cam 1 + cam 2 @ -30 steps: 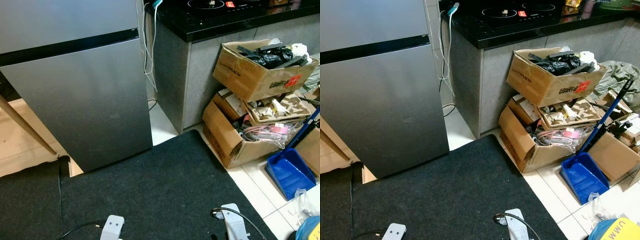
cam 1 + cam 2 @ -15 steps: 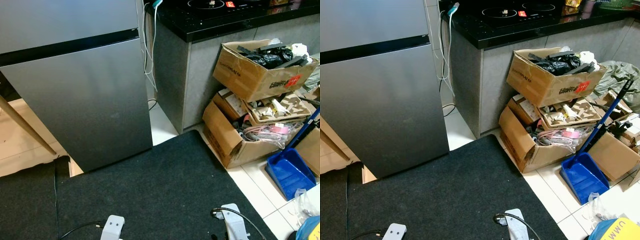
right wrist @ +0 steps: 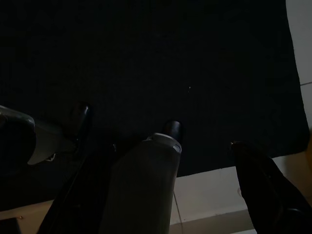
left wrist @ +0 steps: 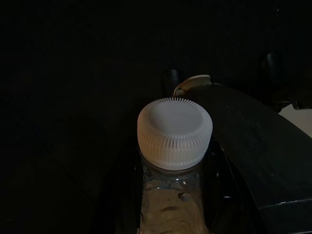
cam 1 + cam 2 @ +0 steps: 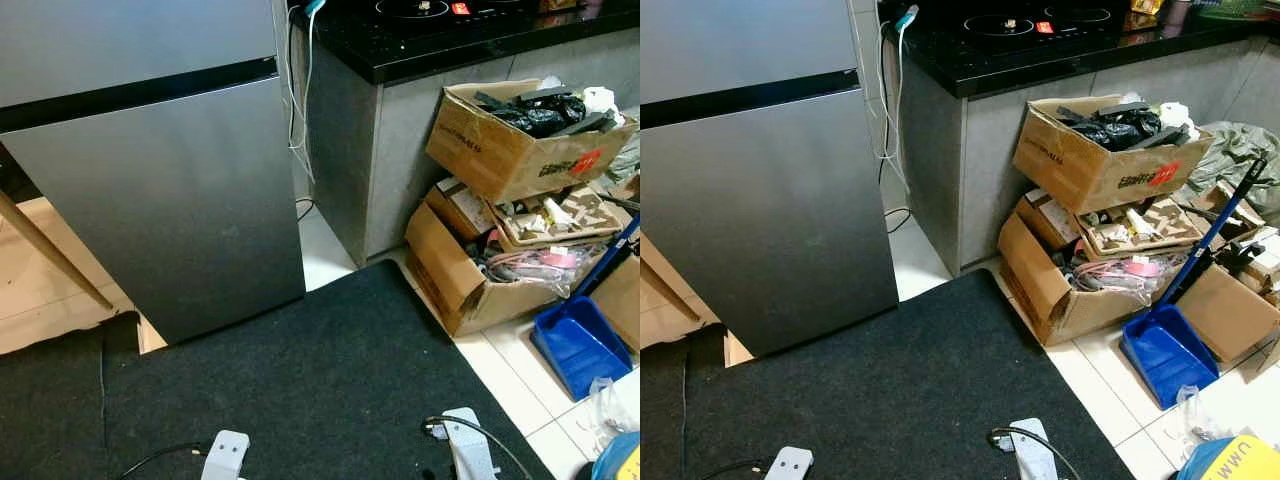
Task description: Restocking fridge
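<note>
The grey fridge (image 5: 170,200) stands ahead on the left with both doors closed. In the left wrist view a clear bottle with a ribbed white cap (image 4: 174,131) sits upright between the black fingers, and my left gripper (image 4: 173,187) is shut on its neck. My right gripper (image 3: 170,151) hangs open over the dark mat, its two fingers (image 3: 265,187) spread wide with nothing between them. The white ends of both arms (image 5: 228,455) show at the bottom edge of the eye views, low in front of me.
A black mat (image 5: 300,380) covers the floor before the fridge. To the right are a grey counter with a black cooktop (image 5: 440,30), stacked open cardboard boxes (image 5: 470,270), and a blue dustpan (image 5: 578,345). Cables (image 5: 297,110) hang between fridge and counter. A wooden leg (image 5: 50,250) slants at left.
A thin cable on the mat's left side has drifted slightly left. Fridge, arms and bottle look unchanged.
</note>
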You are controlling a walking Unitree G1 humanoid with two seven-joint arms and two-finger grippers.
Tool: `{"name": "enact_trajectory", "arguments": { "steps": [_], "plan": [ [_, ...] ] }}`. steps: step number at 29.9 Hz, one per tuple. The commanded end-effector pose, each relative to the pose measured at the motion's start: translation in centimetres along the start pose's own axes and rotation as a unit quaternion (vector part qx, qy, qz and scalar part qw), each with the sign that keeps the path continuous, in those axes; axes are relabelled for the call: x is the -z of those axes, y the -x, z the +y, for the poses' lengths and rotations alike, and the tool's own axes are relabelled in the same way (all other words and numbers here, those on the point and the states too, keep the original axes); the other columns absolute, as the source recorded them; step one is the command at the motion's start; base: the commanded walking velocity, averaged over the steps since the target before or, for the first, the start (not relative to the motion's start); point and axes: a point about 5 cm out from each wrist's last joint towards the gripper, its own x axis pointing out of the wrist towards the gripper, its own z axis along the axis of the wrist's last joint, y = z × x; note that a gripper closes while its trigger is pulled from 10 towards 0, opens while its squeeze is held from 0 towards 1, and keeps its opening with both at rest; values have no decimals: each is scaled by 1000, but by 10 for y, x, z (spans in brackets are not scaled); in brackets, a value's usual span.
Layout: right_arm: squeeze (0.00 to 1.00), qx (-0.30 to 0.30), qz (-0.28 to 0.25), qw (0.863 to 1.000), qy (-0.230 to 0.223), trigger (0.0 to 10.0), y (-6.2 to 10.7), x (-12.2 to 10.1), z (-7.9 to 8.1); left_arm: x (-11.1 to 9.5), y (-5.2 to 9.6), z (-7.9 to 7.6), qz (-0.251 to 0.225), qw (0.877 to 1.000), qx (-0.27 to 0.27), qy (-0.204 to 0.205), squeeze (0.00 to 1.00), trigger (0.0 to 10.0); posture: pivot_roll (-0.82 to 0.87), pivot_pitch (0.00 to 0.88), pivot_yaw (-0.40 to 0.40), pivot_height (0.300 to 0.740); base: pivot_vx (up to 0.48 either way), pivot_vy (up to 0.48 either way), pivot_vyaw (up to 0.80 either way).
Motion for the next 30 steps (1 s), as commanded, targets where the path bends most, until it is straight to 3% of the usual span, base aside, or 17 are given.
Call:
{"name": "enact_trajectory", "arguments": {
  "steps": [1, 16, 22, 30],
  "plan": [
    [0, 0, 12, 1000, 5, 10000, 1, 7, 0, 9, 1, -3, 14, 1000, 3, 0, 0, 10000, -91, 120, -4, 740, 0, 0, 0],
    [0, 7, 14, 1000, 1, 10000, 3, 10, -5, 10, 0, -7, 15, 1000, 8, -1, 0, 10000, -94, 117, -8, 740, 0, 0, 0],
    [0, 14, 7, 1000, 6, 10000, 3, 4, -13, 12, 1, -2, 19, 1000, 1, -2, 0, 10000, -104, 123, -27, 740, 0, 0, 0],
    [0, 21, 9, 1000, 5, 10000, 5, 5, -20, 1, -1, -4, 0, 1000, -3, 20, 0, 10000, -111, 114, -19, 740, 0, 0, 0]
  ]
}}
